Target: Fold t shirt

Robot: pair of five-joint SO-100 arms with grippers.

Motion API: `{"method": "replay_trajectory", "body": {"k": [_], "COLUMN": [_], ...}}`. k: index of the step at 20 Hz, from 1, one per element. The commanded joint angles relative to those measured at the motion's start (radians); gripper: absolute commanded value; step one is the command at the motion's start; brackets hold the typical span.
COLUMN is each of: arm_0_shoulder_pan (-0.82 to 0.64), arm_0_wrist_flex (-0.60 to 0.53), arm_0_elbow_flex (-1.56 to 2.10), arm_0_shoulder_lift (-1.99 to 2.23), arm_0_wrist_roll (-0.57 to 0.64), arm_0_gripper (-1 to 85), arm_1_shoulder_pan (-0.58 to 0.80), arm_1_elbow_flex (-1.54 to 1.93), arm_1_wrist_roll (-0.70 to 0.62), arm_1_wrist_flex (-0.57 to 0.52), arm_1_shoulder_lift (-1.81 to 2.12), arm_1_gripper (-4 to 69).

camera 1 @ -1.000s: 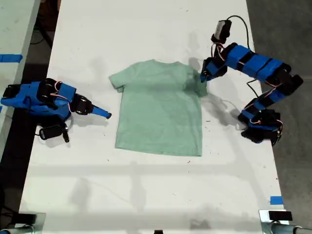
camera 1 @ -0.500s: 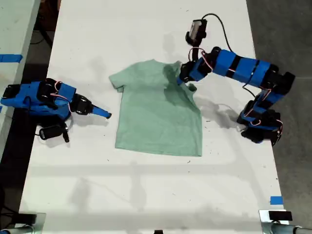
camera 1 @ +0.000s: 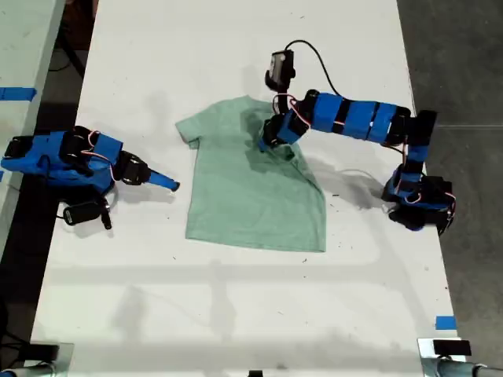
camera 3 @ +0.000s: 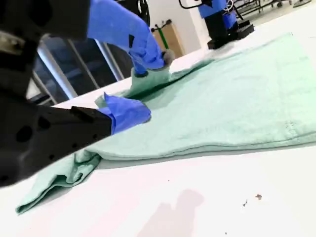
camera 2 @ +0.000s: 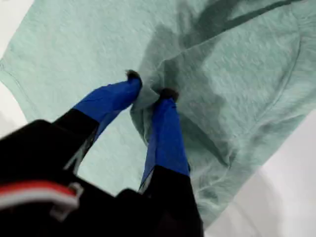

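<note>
As the exterior view shows it, I count one t shirt and two blue arms on a white table, with dark floor beside it. My first gripper sits over the shirt's upper half. The first wrist view shows its jaws nearly closed, pinching a fold of cloth. In the second wrist view, my second gripper is part open, holding nothing.

My first gripper has travelled toward 9 o'clock in the exterior view, from the t shirt edge in over the chest, and is still pinched on the sleeve. The sleeve, flat at the shirt's 2 o'clock a second ago, is now dragged inward and folded over the body. The arm is stretched out flatter.
</note>
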Motion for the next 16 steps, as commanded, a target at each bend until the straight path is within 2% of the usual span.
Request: {"method": "replay_trajectory", "body": {"k": [1,7,10,12,16], "arm_0_shoulder_pan": [0.008,0.008,0.008,0.008,0.008], "arm_0_wrist_flex": [-0.003,-0.003,-0.003,-0.003,-0.003], "arm_0_elbow_flex": [0.040,0.040,0.040,0.040,0.040], "arm_0_shoulder_lift": [0.008,0.008,0.008,0.008,0.008], "arm_0_wrist_roll": [0.006,0.006,0.006,0.006,0.006], "arm_0_gripper": [13.1,13.1,13.1,13.1,13.1], "arm_1_shoulder_pan": [0.005,0.075,0.124,0.112,0.054], "arm_1_elbow_flex": [-0.110,-0.087,0.127,0.380,1.035], "arm_1_wrist_roll": [0.000,-0.028,0.000,0.044,0.138], "arm_1_wrist_flex": [0.074,0.239,0.310,0.278,0.137], "arm_1_shoulder_lift": [0.040,0.249,0.469,0.713,1.407], "arm_1_gripper": [18.2,17.4,16.0,15.1,12.8]}}
